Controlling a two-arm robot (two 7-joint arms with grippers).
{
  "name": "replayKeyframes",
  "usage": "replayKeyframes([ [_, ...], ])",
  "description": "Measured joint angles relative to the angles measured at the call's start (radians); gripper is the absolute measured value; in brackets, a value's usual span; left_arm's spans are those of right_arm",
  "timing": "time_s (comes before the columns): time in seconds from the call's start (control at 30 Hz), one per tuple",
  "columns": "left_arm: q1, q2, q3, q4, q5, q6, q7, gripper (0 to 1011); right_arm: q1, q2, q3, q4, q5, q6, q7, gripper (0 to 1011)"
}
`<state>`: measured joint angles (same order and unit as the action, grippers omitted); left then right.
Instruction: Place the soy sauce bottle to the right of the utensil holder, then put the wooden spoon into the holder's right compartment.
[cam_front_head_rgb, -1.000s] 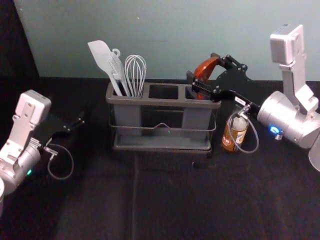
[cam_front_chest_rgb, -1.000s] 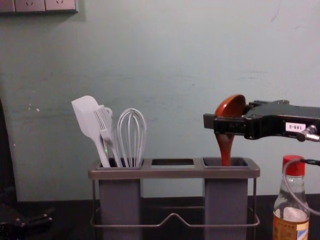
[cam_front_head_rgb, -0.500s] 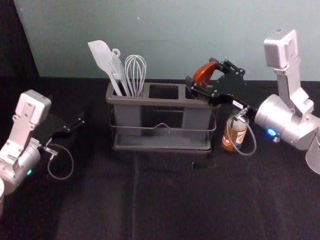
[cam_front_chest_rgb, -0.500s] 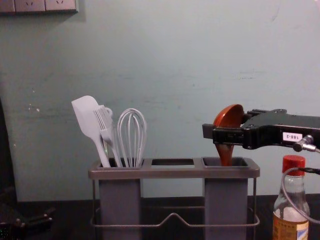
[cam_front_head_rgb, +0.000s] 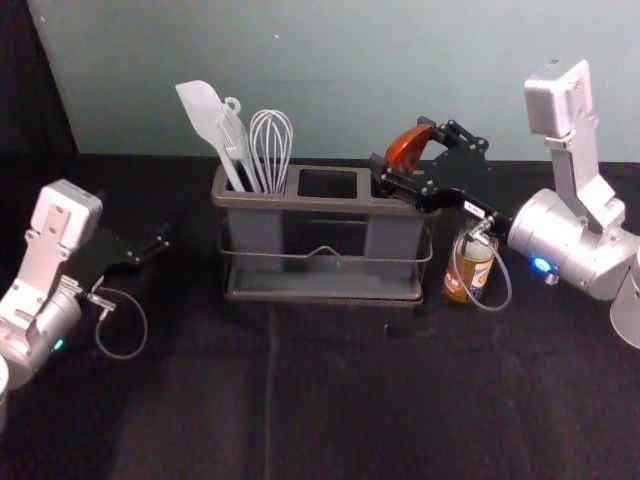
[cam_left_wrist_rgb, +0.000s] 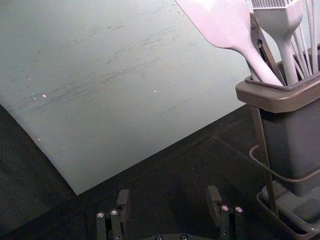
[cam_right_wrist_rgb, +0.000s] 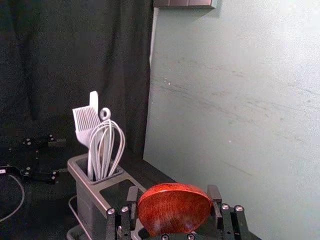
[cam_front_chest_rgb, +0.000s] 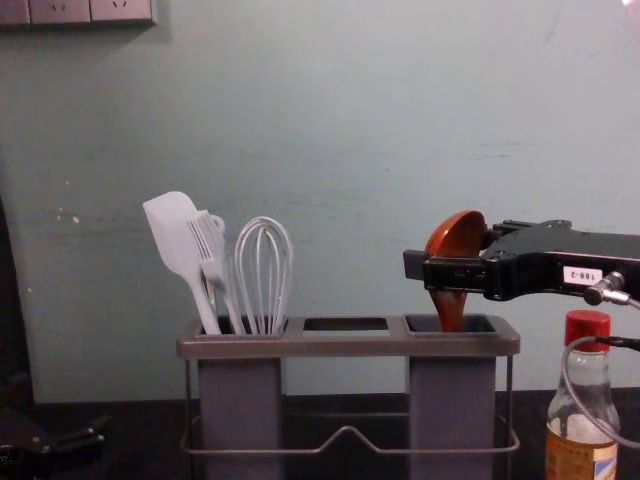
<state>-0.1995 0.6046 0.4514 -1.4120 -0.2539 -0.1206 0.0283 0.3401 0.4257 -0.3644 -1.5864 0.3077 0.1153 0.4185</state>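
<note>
Above right compartment (cam_front_chest_rgb: 452, 410) — right gripper (cam_front_head_rgb: 403, 147) holds spoon (cam_front_chest_rgb: 457, 238), seemingly off rim (cam_front_chest_rgb: 350, 347).

1 spatula (cam_front_chest_rgb: 174, 238), 1 brush (cam_front_chest_rgb: 209, 246), 1 whisk (cam_front_chest_rgb: 263, 272) bunched; wall (cam_front_chest_rgb: 345, 130) behind.

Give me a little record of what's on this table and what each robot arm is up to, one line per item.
utensil holder: upright, three openings
left compartment: white spatula, brush-like utensil, whisk
middle opening: nothing sticking up
right compartment: wooden spoon, bowl up, handle reaching down inside
soy sauce bottle: upright, red cap, standing right of the holder
right tool: above the right compartment, closed on the spoon's bowl
left tool: open and holding nothing, left of the holder
</note>
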Motion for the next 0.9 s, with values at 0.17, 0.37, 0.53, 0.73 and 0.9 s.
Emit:
replayKeyframes([
  [0.17, 0.0, 0.0, 0.0, 0.0, 0.0, 0.0, 0.0, 1005, 0.0, 0.0, 0.001, -0.001, 0.0, 0.0, 0.0, 977],
  [0.37, 0.0, 0.0, 0.0, 0.0, 0.0, 0.0, 0.0, 1005, -0.001, 0.0, 0.001, -0.001, 0.0, 0.0, 0.0, 1004],
  [0.53, 0.0, 0.0, 0.0, 0.0, 0.0, 0.0, 0.0, 1005, -0.001, 0.0, 0.002, -0.002, 0.0, 0.0, 0.0, 1004],
  [0.73, 0.0, 0.0, 0.0, 0.0, 0.0, 0.0, 0.0, 1005, -0.001, 0.0, 0.002, -0.002, 0.0, 0.0, 0.0, 1004],
  [0.9, 0.0, 0.0, 0.0, 0.0, 0.0, 0.0, 0.0, 1005, -0.001, 0.0, 0.002, -0.002, 0.0, 0.0, 0.0, 1004],
])
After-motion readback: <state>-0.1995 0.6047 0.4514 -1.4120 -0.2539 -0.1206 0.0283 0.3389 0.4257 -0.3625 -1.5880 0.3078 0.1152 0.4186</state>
